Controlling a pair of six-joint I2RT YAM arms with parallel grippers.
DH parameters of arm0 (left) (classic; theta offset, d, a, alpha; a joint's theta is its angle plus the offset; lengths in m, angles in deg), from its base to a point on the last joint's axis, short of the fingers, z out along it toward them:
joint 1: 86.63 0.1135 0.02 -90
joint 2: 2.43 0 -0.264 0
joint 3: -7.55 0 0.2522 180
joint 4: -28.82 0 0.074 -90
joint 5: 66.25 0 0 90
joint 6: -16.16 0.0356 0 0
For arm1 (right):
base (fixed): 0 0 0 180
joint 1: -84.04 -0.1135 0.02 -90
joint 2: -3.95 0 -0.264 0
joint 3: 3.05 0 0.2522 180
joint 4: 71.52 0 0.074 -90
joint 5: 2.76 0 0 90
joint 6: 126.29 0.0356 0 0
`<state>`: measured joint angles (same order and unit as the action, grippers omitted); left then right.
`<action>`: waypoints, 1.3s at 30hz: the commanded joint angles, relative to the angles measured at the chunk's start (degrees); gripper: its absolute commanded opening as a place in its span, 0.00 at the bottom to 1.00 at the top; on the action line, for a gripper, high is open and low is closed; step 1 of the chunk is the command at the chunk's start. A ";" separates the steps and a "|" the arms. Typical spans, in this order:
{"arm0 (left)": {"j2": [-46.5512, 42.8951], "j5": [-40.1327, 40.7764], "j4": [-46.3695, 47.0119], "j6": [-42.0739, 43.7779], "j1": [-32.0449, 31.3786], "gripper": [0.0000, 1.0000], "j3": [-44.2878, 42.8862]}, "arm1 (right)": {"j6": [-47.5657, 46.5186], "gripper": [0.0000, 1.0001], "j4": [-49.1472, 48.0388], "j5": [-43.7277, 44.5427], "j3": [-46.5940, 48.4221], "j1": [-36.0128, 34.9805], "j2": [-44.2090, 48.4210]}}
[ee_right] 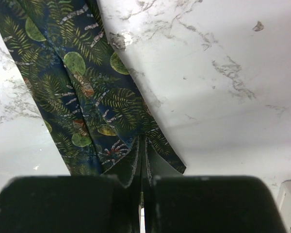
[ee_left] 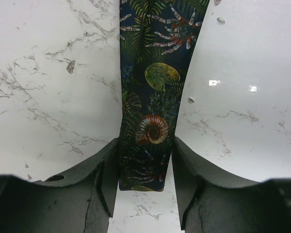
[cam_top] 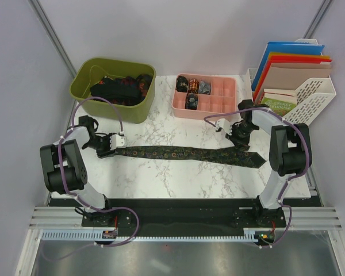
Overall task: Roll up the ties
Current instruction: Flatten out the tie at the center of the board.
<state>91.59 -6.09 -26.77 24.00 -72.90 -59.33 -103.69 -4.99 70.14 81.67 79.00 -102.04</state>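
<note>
A dark tie [cam_top: 184, 154] with a fern and shell print lies flat across the marble table, running left to right. My left gripper [cam_top: 111, 145] is at its narrow end. In the left wrist view the gripper [ee_left: 145, 145] stands open, its fingers straddling the tie's [ee_left: 153, 97] end on the table. My right gripper [cam_top: 237, 140] is over the wide end. In the right wrist view this gripper [ee_right: 145, 150] is shut, pinching a raised fold of the tie [ee_right: 87, 97]. Rolled ties [cam_top: 192, 86] sit in a pink tray.
A green bin [cam_top: 115, 110] at the back left holds a heap of dark ties. The pink compartment tray [cam_top: 221, 93] stands at the back centre. A white file rack [cam_top: 313, 100] with folders and books stands at the back right, close to the right arm.
</note>
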 commanded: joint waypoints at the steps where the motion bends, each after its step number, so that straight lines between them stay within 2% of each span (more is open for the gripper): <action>1: 0.82 3.48 -2.21 -1.69 0.06 0.52 1.44 | -1.25 0.00 3.82 -2.23 2.25 0.12 2.10; 9: 0.82 3.04 -2.30 -2.04 0.06 0.51 1.62 | -0.90 0.00 11.99 -2.85 4.80 0.29 7.73; 13: 1.25 2.34 -2.30 -2.04 0.06 0.51 1.18 | 0.07 0.02 11.57 -2.41 2.17 0.47 9.22; 15: 1.34 2.16 -2.30 -2.22 0.06 0.51 1.00 | 1.74 0.31 7.18 -1.97 0.41 0.38 9.40; 18: 1.17 2.51 -2.30 -2.13 0.06 0.52 1.27 | 3.23 0.54 2.26 -0.57 0.14 0.38 7.57; 20: 0.99 2.60 -2.39 -2.22 0.06 0.51 1.27 | 4.46 0.57 0.67 0.22 1.90 0.38 4.58; 29: 1.69 2.86 -2.65 -2.57 0.06 0.52 1.09 | 3.24 0.52 -2.76 3.04 1.29 2.14 -1.32; 31: 2.13 2.78 -2.65 -2.74 0.06 0.52 0.74 | 3.50 0.48 -3.72 2.69 0.41 2.05 -1.84; 34: 2.13 2.86 -2.56 -3.01 0.15 0.52 0.65 | 3.59 0.33 -3.56 2.25 0.23 2.05 -2.37; 35: 2.05 2.86 -2.56 -2.83 0.06 0.52 0.65 | 3.41 0.23 -3.47 2.16 0.15 2.05 -2.29; 36: 2.13 2.95 -2.56 -2.83 0.06 0.52 0.65 | 3.15 0.17 -3.38 2.25 -0.03 2.05 -1.76; 39: 2.22 2.78 -2.65 -3.09 0.06 0.52 0.65 | 2.27 0.04 -1.72 1.72 0.23 2.05 -0.36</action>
<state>91.70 -5.89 -26.88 22.41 -72.90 -59.44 -99.69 -6.98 72.74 82.41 81.08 -103.71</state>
